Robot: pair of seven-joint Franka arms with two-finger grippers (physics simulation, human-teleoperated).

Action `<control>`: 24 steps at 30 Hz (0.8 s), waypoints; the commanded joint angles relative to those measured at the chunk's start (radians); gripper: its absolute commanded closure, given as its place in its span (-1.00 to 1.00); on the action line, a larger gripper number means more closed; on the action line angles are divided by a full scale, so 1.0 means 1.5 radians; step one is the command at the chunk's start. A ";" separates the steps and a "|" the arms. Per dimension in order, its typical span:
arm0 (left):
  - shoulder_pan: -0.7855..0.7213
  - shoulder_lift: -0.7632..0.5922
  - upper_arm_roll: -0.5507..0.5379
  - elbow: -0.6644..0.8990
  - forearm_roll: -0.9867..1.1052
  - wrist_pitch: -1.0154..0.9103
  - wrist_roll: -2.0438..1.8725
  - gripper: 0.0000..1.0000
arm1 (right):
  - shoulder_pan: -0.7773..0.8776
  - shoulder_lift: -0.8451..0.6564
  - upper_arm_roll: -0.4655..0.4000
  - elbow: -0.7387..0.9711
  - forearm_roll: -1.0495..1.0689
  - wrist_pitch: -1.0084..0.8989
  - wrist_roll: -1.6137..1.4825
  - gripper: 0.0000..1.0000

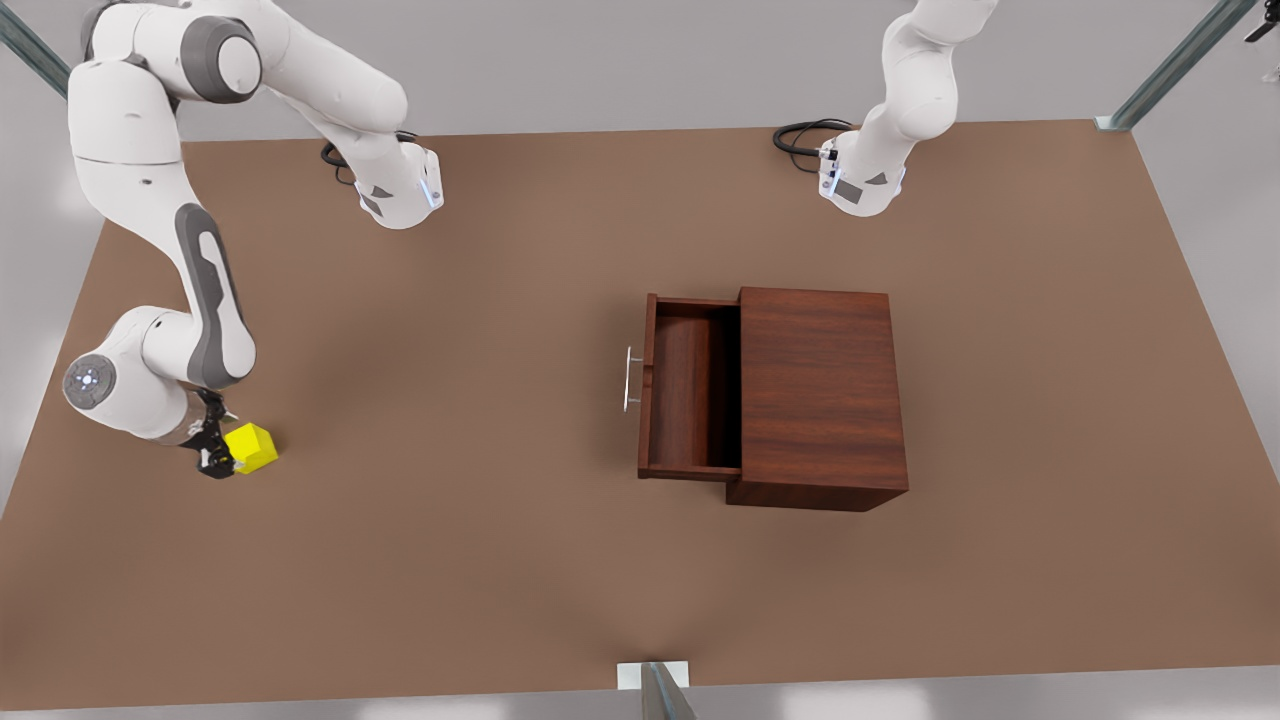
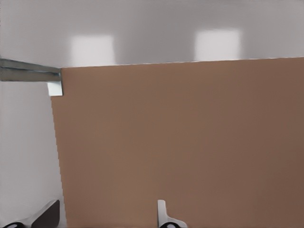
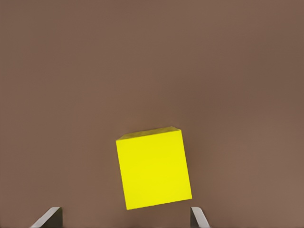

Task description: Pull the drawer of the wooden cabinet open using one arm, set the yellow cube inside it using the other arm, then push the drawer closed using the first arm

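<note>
yellow cube (image 3: 154, 168) just ahead of spread fingertips (image 3: 47, 217), on table (image 3: 142, 61)

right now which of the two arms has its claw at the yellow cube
The right arm, on the front view's left: its right claw is open close by the yellow cube. The other arm waits raised.

We find no readable text, label, brand, number or sign anywhere in these views. The wooden cabinet (image 1: 820, 395) and the yellow cube (image 1: 252, 447) carry plain faces, and the table (image 1: 500, 560) is bare brown.
</note>
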 commanded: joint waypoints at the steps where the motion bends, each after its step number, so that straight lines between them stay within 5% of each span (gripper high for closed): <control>1: -1.124 0.000 -0.004 -0.001 0.000 -0.004 0.064 -1.00 | -0.063 0.023 0.068 0.010 -0.067 0.014 0.048 -1.00; 4: -1.124 -0.002 -0.002 -0.001 -0.002 -0.006 0.063 -1.00 | -0.174 0.038 0.171 0.009 -0.145 -0.027 0.026 -1.00; 9: -1.136 -0.004 -0.010 0.002 0.000 -0.006 0.054 -1.00 | -0.256 0.073 0.263 0.005 -0.240 -0.058 0.019 -1.00; 24: -1.140 -0.001 -0.017 0.003 0.018 -0.003 0.031 -1.00 | -0.293 0.117 0.299 0.008 -0.287 -0.064 -0.012 -1.00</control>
